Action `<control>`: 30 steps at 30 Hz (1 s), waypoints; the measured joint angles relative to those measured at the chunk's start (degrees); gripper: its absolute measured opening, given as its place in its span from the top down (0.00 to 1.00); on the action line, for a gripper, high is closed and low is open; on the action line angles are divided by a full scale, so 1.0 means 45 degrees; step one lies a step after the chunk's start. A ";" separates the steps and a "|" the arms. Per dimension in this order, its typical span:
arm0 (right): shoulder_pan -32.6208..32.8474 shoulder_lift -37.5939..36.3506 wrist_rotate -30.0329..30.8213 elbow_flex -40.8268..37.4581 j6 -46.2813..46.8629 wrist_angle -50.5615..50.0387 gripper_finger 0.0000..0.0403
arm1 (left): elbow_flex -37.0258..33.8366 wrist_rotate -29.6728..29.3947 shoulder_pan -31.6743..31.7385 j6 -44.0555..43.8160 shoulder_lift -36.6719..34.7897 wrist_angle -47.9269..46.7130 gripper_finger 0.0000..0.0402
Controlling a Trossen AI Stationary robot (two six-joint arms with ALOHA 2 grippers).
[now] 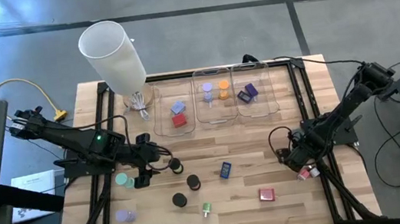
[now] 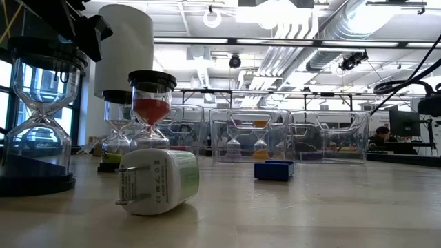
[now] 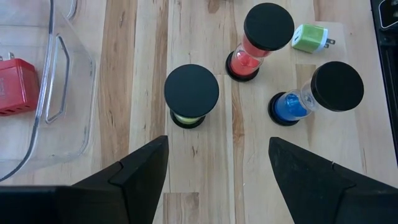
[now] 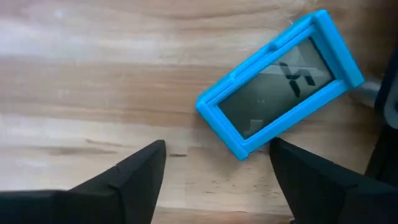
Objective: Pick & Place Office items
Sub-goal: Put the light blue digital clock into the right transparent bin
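Note:
My left gripper [image 3: 217,149] hangs open above three black-capped hourglasses: a yellow-green one [image 3: 191,93], a red one [image 3: 261,37] and a blue one [image 3: 311,93], all standing on the table. A green-and-white charger [image 3: 311,37] lies on its side beyond them. My right gripper [image 4: 217,152] points down near the table's right edge [image 1: 299,162], open. A blue-framed little display [image 4: 280,84] lies flat on the wood, one corner reaching between the fingertips, touched by neither finger.
Three clear trays [image 1: 212,118] stand along the far edge, holding red, purple, lavender and orange pieces. A white cylinder [image 1: 115,57] stands far left. Loose on the table: teal- and lavender-capped hourglasses, a blue block [image 1: 225,170], a red block [image 1: 267,194].

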 joint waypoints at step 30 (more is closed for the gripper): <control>-0.2107 0.0005 -0.0198 -0.0029 0.3788 -0.0265 0.31 | -0.1049 0.0005 0.0004 0.1417 -0.0005 0.0000 0.33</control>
